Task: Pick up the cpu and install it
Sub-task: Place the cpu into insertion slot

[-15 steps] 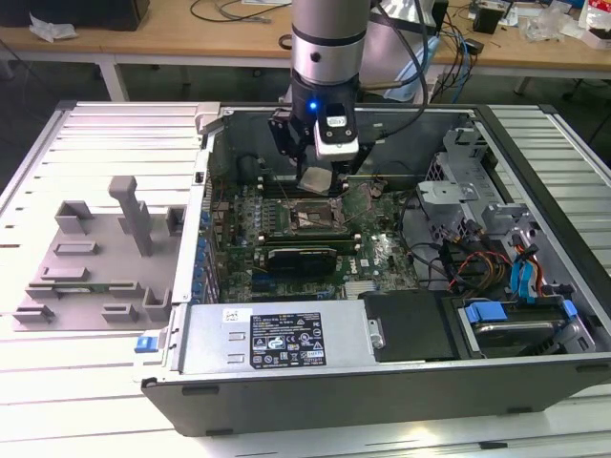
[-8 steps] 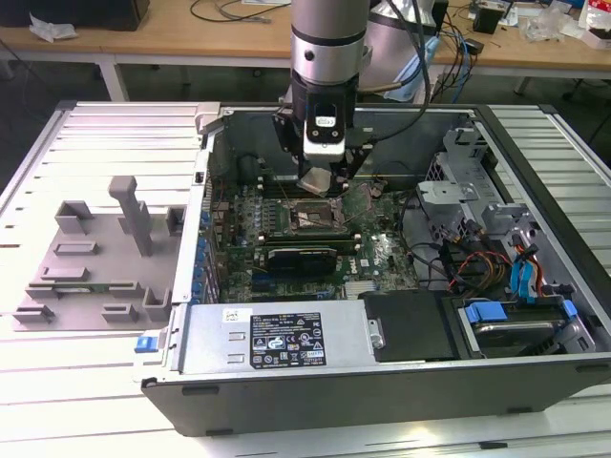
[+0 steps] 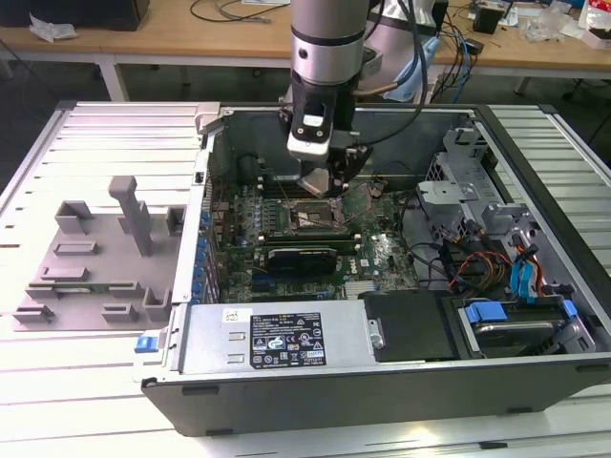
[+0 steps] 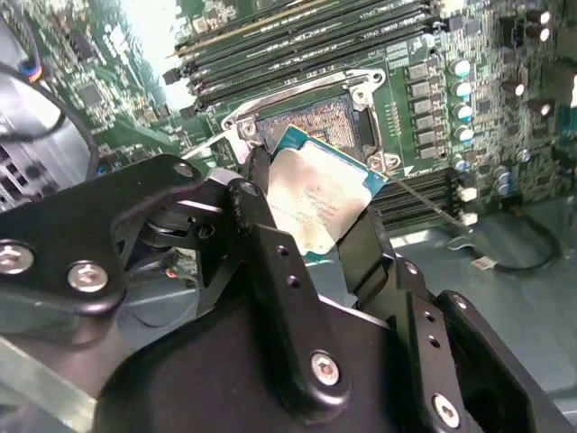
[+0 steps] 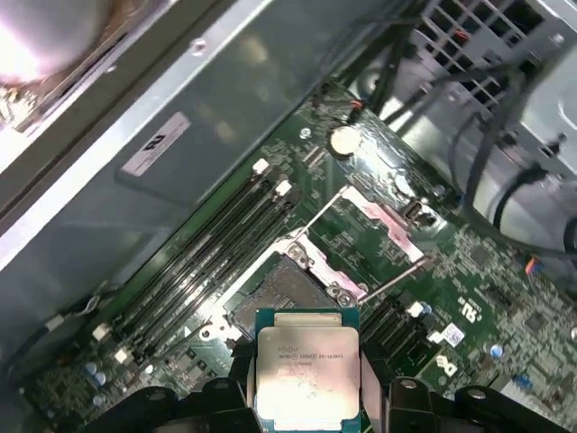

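The cpu is a flat square chip with a silvery metal top and a thin green rim. My gripper is shut on it, one black finger on each side. It hangs tilted just above the open socket on the motherboard, whose metal load frame is folded back. In the first wrist view the cpu sits between the fingers with the socket just beyond it. In the exterior view the gripper reaches down into the open computer case over the socket.
Memory slots run beside the socket. A long dark expansion card lies just in front of it. Cables and a drive cage crowd the exterior view's right. A grey fixture stands outside the case on the left.
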### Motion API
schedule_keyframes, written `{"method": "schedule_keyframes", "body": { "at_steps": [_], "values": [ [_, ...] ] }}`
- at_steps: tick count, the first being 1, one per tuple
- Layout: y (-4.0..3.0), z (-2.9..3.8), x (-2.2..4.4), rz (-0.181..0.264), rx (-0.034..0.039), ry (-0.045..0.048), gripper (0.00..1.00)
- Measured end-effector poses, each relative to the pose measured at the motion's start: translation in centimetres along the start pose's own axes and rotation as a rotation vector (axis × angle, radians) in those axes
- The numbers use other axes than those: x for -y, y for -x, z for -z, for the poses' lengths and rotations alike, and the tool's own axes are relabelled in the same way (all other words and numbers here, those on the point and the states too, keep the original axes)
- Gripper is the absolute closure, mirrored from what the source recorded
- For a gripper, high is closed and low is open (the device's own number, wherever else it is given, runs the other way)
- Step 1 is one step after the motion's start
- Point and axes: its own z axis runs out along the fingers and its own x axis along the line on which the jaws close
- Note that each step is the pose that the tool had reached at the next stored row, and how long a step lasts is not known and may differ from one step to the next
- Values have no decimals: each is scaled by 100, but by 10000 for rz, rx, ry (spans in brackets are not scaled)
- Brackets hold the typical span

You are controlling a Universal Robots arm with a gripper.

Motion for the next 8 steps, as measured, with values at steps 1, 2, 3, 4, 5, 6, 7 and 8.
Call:
{"method": "schedule_keyframes", "body": {
  "at_steps": [1, 2, 3, 4, 5, 6, 7, 8],
  "values": [
    [0, -1, 0, -375, 27, -2, 45],
    [0, -2, 0, -782, 57, -5, 45],
    [0, -3, 0, -1144, 83, -8, 45],
    [0, -5, 0, -1470, 107, -10, 45],
    [0, -6, 0, -1781, 129, -12, 45],
    [0, -6, 0, -1942, 141, -13, 45],
    [0, -7, 1, -2113, 154, -14, 45],
    [0, -8, 1, -2466, 179, -16, 45]
  ]
}}
